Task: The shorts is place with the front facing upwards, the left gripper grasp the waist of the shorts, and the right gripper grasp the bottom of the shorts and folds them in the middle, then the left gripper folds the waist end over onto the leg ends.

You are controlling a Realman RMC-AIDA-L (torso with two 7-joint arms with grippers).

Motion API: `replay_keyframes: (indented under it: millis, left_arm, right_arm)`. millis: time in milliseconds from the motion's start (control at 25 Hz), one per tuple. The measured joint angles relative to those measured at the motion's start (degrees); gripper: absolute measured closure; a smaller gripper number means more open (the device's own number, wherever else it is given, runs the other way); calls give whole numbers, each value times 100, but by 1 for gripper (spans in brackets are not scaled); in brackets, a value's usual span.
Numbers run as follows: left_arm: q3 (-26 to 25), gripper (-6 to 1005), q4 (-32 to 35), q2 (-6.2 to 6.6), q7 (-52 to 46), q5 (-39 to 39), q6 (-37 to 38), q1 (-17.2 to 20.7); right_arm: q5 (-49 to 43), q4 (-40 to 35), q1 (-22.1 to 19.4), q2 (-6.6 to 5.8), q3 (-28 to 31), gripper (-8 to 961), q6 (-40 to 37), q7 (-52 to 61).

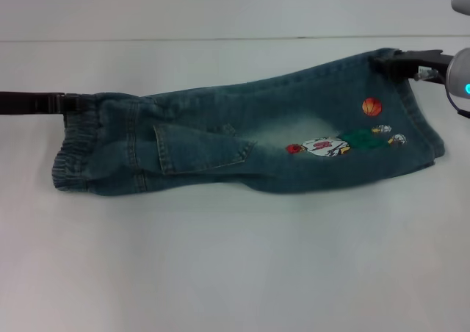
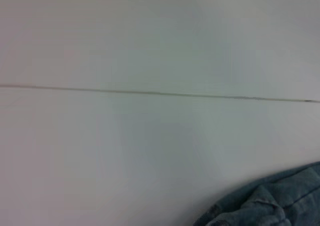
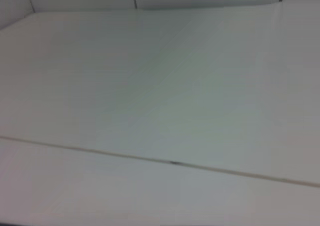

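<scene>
**A:** Where are the denim shorts?

**B:** The denim shorts lie flat on a white table, already folded lengthwise into one long strip that runs from the robot's left to its right. The elastic waistband is at the left end, the leg hems at the right. A back pocket faces up near the middle, and cartoon patches — one an orange ball — sit toward the leg end.

**B:** And the grippers?

**A:** The left gripper reaches in from the left edge and meets the far corner of the waistband; it appears clamped on the cloth. The right gripper comes in from the right and is closed on the far corner of the leg hems, which is lifted slightly.

**B:** The wrist views?

**A:** The left wrist view shows bare table with a bunched bit of denim at one corner; the right shows only table.
</scene>
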Motion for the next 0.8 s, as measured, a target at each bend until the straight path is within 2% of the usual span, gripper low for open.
replay_keyframes:
  millis: [80,320,480,720,800]
  left_arm:
    - [-5,740,-5,1,-4,0,-15,27]
    - [-57,489,30,15,-33,-1,-38,157]
    - [-74,449,40,22,-34,-1,-7,196]
    - [-73,440,50,26,-35,0,84,212]
    - [-80,440,97,31,-42,-3,192,211]
  right_arm:
    - [142,0,4,9,-2,757,8,-69]
    - [285,-4,3,15,20,459,14,-113]
    - [275,-6,2,15,-1,260,0,-113]
    - [259,21,-16,-47,-155,62,-72,37]
    - [258,5,-36,-67,-179,54,-129,106]
